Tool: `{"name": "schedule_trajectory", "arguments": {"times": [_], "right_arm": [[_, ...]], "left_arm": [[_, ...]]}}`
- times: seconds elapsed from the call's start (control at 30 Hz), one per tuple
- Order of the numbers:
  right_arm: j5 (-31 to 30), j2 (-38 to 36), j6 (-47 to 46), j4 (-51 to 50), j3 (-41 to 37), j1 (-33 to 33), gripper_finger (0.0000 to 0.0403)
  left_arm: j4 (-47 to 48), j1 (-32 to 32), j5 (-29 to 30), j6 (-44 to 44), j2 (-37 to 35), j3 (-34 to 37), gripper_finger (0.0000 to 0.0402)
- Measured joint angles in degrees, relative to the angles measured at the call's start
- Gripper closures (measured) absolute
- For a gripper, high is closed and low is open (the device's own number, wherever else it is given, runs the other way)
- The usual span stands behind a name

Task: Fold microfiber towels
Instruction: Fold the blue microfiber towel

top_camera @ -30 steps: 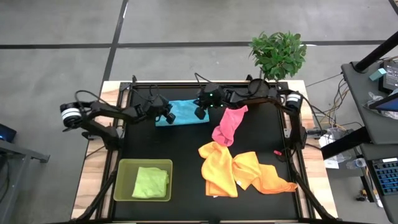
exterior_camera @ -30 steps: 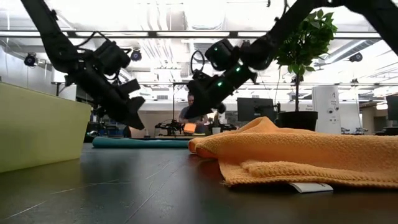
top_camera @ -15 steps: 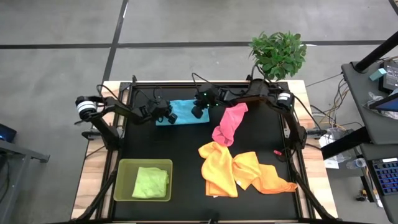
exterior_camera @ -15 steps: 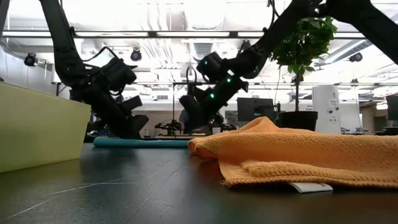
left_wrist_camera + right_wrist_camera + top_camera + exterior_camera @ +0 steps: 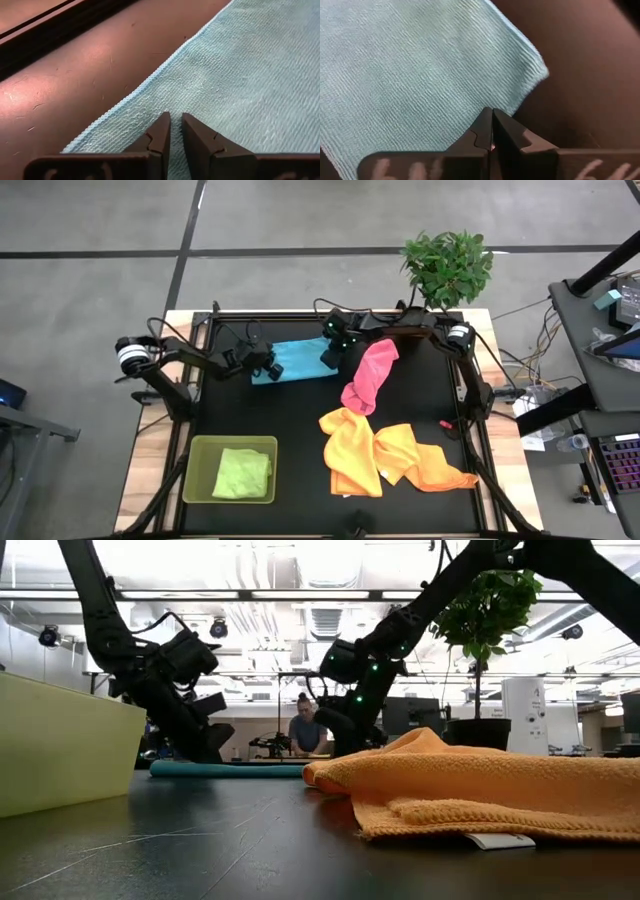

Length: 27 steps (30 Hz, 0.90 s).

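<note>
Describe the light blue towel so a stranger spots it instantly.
Start at the potted plant behind the black table's far edge. Left of it, the light blue towel lies flat between both grippers. It is the only blue cloth; its pink neighbour lies crumpled.

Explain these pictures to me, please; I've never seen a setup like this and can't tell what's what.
Two dark robot arms work at a black table, filmed from above, from table height, and from each wrist. Both reach the light blue towel lying flat at the far edge. The left gripper rests on it, fingers nearly together; the right gripper is shut at its corner. Whether either pinches the cloth is unclear. Elsewhere lie a pink towel, orange towel, and a lime green towel in a tray.
</note>
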State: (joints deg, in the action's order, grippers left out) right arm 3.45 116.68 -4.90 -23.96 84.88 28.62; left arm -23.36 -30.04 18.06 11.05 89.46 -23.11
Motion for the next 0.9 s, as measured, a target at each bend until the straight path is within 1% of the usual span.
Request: {"name": "schedule_trajectory", "arguments": {"times": [0.13, 0.33, 0.4, 0.5, 0.6, 0.77, 0.9], "right_arm": [[-0.28, -0.8, 0.27, -0.74, -0.03, 0.46, 0.0394], [-0.85, -4.91, -0.69, -1.44, -0.15, 0.46, 0.0394], [-0.64, -6.11, -2.35, -2.46, -0.15, 0.43, 0.0393], [-0.09, -7.21, -3.29, -4.88, -0.15, 0.41, 0.0382], [0.99, -7.58, -5.39, -6.03, -0.15, 0.41, 0.0358], [4.1, -6.44, -8.52, -6.14, -0.9, 0.38, 0.0293], [4.16, -4.97, -11.21, -5.32, -0.96, 0.26, 0.0235]], "left_arm": [[0.96, 0.02, -0.73, -2.37, -1.98, 0.19, 0.0369], [1.28, 0.03, -0.82, -5.92, -8.6, 0.35, 0.0369], [1.31, 0.26, -3.38, -7.78, -10.68, 0.35, 0.0369], [2.28, 0.59, -10.01, -8.46, -13.66, 0.33, 0.0369], [5.12, 1.12, -14.77, -8.38, -14.96, 0.64, 0.0369], [10.69, 1.88, -15.45, -8.29, -14.81, 1.74, 0.0369], [11.46, 1.86, -15.4, -8.26, -13.68, 3.13, 0.0369]]}}
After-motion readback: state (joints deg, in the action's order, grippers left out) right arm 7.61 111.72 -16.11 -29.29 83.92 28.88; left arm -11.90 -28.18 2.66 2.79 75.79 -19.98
